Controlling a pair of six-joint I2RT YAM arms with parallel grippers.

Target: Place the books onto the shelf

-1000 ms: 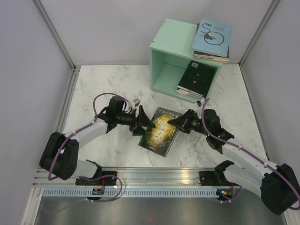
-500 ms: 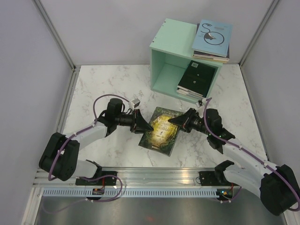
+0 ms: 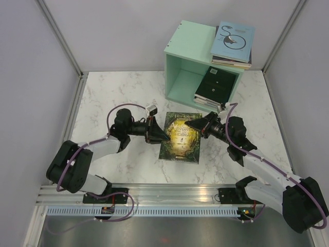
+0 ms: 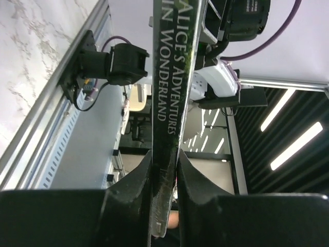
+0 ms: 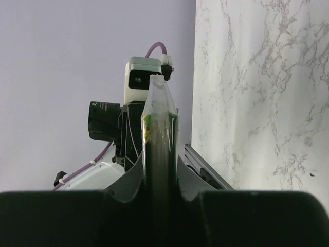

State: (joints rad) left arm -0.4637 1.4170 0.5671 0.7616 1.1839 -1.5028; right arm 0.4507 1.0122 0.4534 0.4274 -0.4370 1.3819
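Partway there, I'd say. A stack topped by a black-covered book point(image 3: 215, 85) lies inside the mint-green wooden cube shelf point(image 3: 189, 41), and another topped by a light blue swirl-cover book point(image 3: 234, 37) sits on its roof. The green-gold book point(image 3: 180, 140) is out over the white marble table point(image 3: 113, 98) near the opening, with the left gripper point(image 3: 165, 138) and right gripper point(image 3: 195, 125) clamped on opposite edges. The inside stack hogs the right half, so aim left.
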